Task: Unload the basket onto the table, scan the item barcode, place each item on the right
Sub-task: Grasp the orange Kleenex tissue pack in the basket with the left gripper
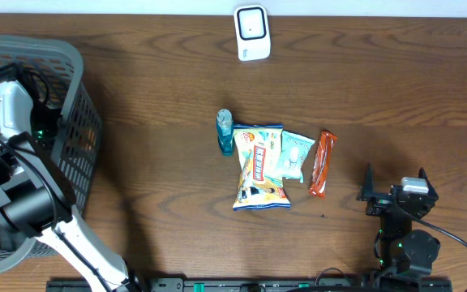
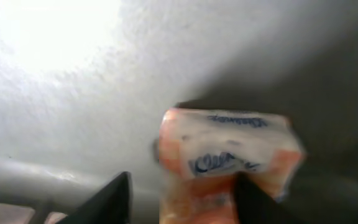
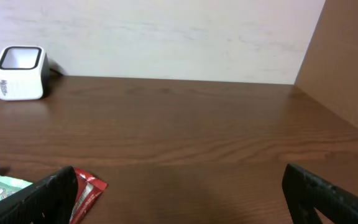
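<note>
**Left fingers astride tissue pack over at the basket**

Left wrist view, and it's blurry: an orange-and-white tissue pack (image 2: 229,152) sits right between the fingers of the left gripper (image 2: 182,180). One dark finger (image 2: 257,199) overlaps the pack's lower edge, and the other (image 2: 107,199) stands a little off its side. The jaws are neither wide nor closed, and I cannot tell whether they actually grip the pack. Behind it is a pale grey surface, too smeared to name.

From overhead, the left arm hangs over the grey basket (image 1: 75,97) at the table's left end, and the pack is hidden there.

The right gripper (image 1: 396,180) is raised at the near right of the table (image 1: 152,97), jaws spread wide, holding nothing.

The scanner (image 1: 251,32) stands upright at the far edge, centre, well apart from both arms.

Mid-table is a cluster: a blue bottle (image 1: 224,131), a snack bag (image 1: 259,166) just beside it, a pale green pouch (image 1: 294,156) touching the bag, then a red bar (image 1: 323,164) nearest the right gripper.
</note>
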Robot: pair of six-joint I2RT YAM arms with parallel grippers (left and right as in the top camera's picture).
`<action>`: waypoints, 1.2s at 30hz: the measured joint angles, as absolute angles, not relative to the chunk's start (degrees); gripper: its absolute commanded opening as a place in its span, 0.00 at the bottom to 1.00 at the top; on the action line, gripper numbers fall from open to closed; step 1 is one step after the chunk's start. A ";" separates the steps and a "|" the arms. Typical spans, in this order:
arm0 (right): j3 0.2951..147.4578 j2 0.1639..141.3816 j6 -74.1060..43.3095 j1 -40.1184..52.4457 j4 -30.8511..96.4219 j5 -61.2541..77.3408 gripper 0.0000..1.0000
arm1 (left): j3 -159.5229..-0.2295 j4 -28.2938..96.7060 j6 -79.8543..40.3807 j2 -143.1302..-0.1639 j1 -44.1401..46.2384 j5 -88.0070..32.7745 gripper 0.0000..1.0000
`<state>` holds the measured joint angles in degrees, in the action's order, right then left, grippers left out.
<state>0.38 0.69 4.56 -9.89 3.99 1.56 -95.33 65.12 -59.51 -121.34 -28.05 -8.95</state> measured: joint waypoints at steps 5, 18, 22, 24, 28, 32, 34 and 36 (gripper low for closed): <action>0.38 0.69 4.58 -9.89 3.99 1.58 0.99 | -95.33 66.28 -58.92 -121.34 -27.97 -5.98 0.14; 0.38 0.69 4.58 -9.89 3.99 1.58 0.99 | -95.31 69.45 -58.50 -120.90 -28.99 -2.74 0.07; 0.38 0.69 4.56 -9.89 3.99 1.58 0.99 | -95.31 70.15 -58.15 -118.43 -30.72 -2.52 0.40; 0.38 0.69 4.56 -9.89 4.01 1.58 0.99 | -95.33 70.13 -57.45 -116.20 -31.24 -2.20 0.70; 0.38 0.69 4.56 -9.89 3.99 1.58 0.99 | -95.33 70.35 -55.94 -112.42 -30.89 -1.96 0.98; 0.38 0.69 4.56 -9.89 3.99 1.58 0.99 | -95.24 69.60 -55.13 -112.05 -29.45 -1.72 0.98; 0.38 0.69 4.56 -9.89 3.99 1.58 0.99 | -95.04 68.31 -55.00 -112.07 -28.51 -1.63 0.98; 0.38 0.69 4.56 -9.91 3.99 1.58 0.99 | -94.48 66.26 -55.00 -112.07 -27.53 -1.54 0.98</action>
<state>0.38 0.69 4.56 -9.91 3.99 1.58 -94.48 66.26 -55.00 -112.07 -27.53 -1.54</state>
